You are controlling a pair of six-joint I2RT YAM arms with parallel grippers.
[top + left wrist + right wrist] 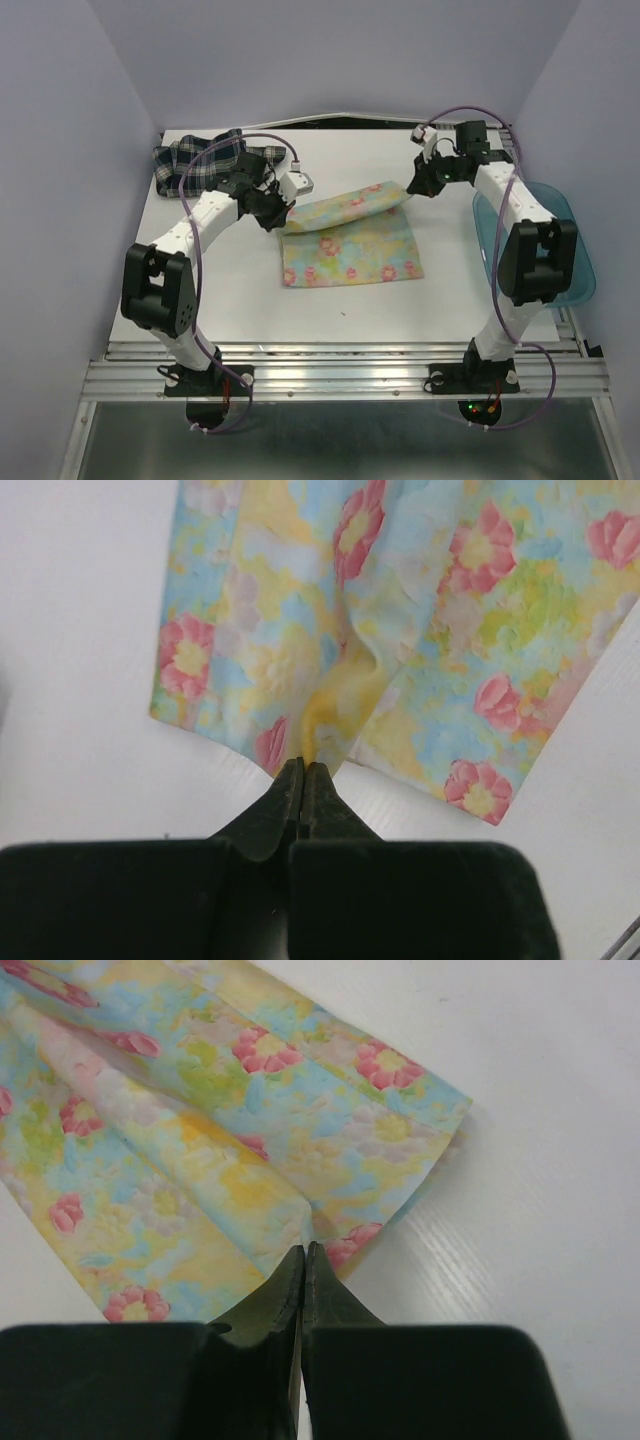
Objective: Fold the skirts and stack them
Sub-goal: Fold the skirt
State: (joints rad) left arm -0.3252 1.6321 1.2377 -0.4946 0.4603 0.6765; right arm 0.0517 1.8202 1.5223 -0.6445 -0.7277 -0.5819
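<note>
Floral skirt [350, 250] is lying long-side left-to-right, left tool [303, 772] and right tool [303, 1252] pinching its far corners; plaid skirt [205, 160] only showing overhead.

You have thin woven cloth in the floral skirt [350, 245] — matt, soft and lightly creased, with pink flowers printed on pastel yellow and blue. The plaid skirt [205, 160] is cloth too, dark and dull, with a rumpled surface. Your table [450, 300] looks like a white matt board, and the wrist views show a faint fine grain in it. The bin [550, 200] is translucent teal plastic, smooth with a slight sheen. The left gripper [303, 770] and right gripper [303, 1252] look like black plastic — matt, smooth, no shine. The rails [350, 372] at the near edge are ribbed, silvery metal.
</note>
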